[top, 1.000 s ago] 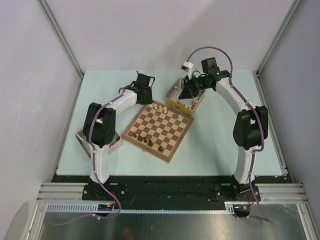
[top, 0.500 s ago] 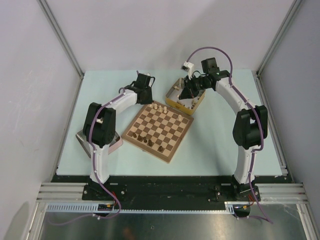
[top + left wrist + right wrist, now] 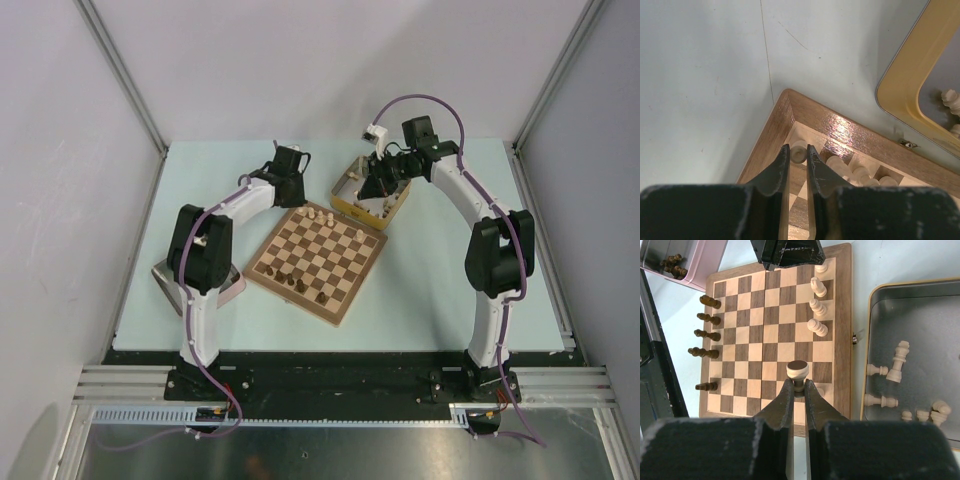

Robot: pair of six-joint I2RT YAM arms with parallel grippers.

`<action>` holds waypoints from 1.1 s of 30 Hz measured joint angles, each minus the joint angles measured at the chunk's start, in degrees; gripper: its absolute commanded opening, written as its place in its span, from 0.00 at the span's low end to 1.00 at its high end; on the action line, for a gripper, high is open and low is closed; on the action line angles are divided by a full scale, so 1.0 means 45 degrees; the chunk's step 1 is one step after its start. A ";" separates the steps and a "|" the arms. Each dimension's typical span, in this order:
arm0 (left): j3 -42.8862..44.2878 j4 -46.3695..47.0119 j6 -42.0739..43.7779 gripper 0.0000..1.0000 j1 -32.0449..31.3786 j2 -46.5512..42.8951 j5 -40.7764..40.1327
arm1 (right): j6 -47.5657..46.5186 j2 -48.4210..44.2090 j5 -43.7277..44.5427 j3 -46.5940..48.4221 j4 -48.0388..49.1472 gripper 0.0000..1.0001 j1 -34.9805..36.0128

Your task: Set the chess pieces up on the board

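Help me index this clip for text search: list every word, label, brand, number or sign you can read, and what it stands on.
None: no view shows any readable text.
The board has no letters or numbers along its border.
The yellow tin and the pink tin show no print or logo.

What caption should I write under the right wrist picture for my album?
Right tool pinching a pale wooden chess piece above the checkered wooden board.
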 measured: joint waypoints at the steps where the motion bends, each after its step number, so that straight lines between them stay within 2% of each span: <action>1: 0.0005 0.0000 0.0000 0.07 0.0000 0.0005 0.0000 | 0.0000 0.0000 0.0000 0.0000 -0.0005 0.04 0.0000; 4: 0.0005 0.0000 0.0000 0.09 0.0000 0.0010 0.0000 | 0.0000 0.0005 0.0000 0.0000 -0.0005 0.04 0.0000; 15: 0.0005 0.0000 -0.0005 0.28 0.0000 0.0010 0.0010 | 0.0005 0.0019 -0.0005 0.0000 -0.0005 0.04 0.0000; 24: 0.0005 -0.0015 -0.0010 0.31 -0.0005 0.0010 0.0010 | 0.0010 0.0092 -0.0005 0.0000 -0.0005 0.04 0.0000; 33: 0.0005 -0.0015 -0.0034 0.41 -0.0005 0.0010 0.0039 | 0.0005 0.0092 -0.0005 0.0005 -0.0005 0.04 0.0000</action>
